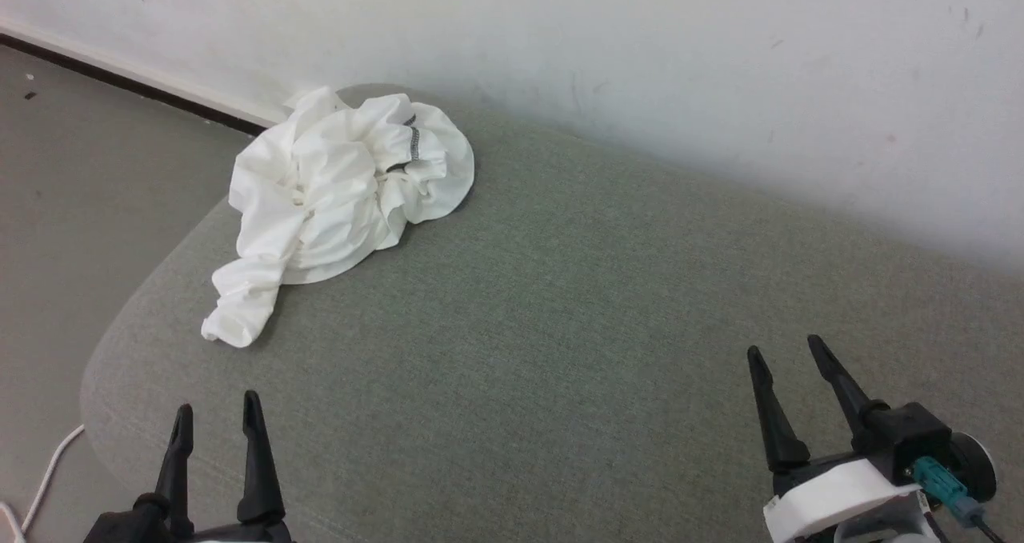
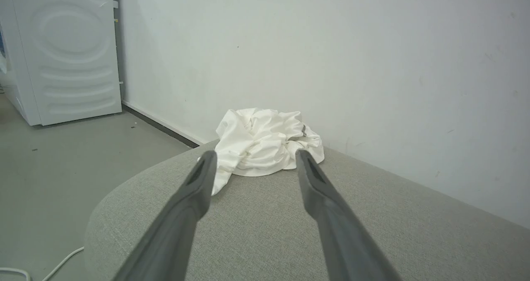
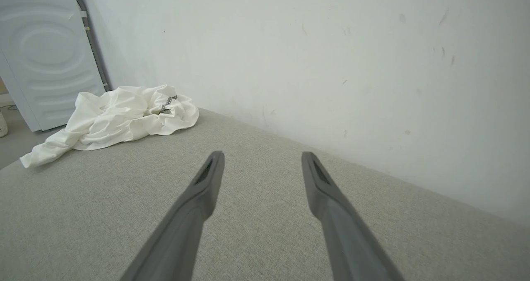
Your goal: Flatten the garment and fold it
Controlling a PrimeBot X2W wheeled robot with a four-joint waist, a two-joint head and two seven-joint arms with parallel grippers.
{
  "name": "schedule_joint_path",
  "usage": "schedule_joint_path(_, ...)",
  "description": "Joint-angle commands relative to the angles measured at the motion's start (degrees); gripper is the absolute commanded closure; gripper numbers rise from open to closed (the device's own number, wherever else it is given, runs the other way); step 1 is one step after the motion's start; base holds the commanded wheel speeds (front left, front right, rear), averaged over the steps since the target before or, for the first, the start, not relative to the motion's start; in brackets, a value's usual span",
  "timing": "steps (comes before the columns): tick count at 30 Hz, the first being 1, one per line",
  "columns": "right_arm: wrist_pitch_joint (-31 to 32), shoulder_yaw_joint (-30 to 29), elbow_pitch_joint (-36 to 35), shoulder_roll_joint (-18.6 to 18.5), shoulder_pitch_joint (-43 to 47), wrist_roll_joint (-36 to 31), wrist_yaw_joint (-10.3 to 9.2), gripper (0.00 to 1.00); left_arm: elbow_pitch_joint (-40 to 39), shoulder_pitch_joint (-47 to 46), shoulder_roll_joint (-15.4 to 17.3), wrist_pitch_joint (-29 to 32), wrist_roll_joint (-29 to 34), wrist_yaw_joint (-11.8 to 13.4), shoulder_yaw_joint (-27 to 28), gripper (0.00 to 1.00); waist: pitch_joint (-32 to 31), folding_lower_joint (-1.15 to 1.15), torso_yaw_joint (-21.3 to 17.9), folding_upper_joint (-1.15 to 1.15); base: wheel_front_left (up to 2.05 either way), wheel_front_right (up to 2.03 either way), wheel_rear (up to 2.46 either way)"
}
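One garment (image 1: 336,183) bunched at cushion (image 1: 560,327) corner, open cushion alongside

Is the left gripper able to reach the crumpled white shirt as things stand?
Probably yes. The left gripper is open, and only bare grey cushion lies between it and the garment, crumpled ahead near the wall. Nothing stands in the way.
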Motion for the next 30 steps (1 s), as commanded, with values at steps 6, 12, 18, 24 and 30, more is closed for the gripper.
schedule_joint_path(6,-0.80,0.30,0.06,0.15,-0.15,0.10,-0.05,0.00,-0.79,1.43,-0.18,-1.21,-1.06,0.51,0.85,0.00,0.05,0.00,1.10,0.00,0.00,0.00,0.00)
schedule_joint_path(12,-0.71,0.23,-0.17,0.15,-0.14,-0.02,-0.05,0.00,-0.81,1.27,-0.18,-1.27,-1.03,0.21,0.90,0.00,0.09,0.00,0.68,0.00,0.00,0.00,0.00)
schedule_joint_path(18,-0.58,-0.10,-0.47,0.15,0.02,-0.04,-0.05,0.00,-0.94,0.98,-0.18,-1.27,-1.12,-0.05,0.86,0.00,-0.33,0.00,0.61,0.00,0.00,0.00,0.00)
schedule_joint_path(24,-0.28,-0.37,-1.31,0.15,0.44,0.06,-0.05,0.00,-3.83,-1.91,-0.18,-1.27,-4.88,-0.76,0.36,0.00,0.11,0.00,0.81,0.00,0.00,0.00,0.00)
schedule_joint_path(30,1.21,-0.62,-4.02,0.15,-0.14,-1.05,-0.05,0.00,-8.54,-11.62,3.65,2.70,-5.62,-2.72,-0.26,0.00,3.25,0.00,0.49,0.00,0.00,0.00,0.00)
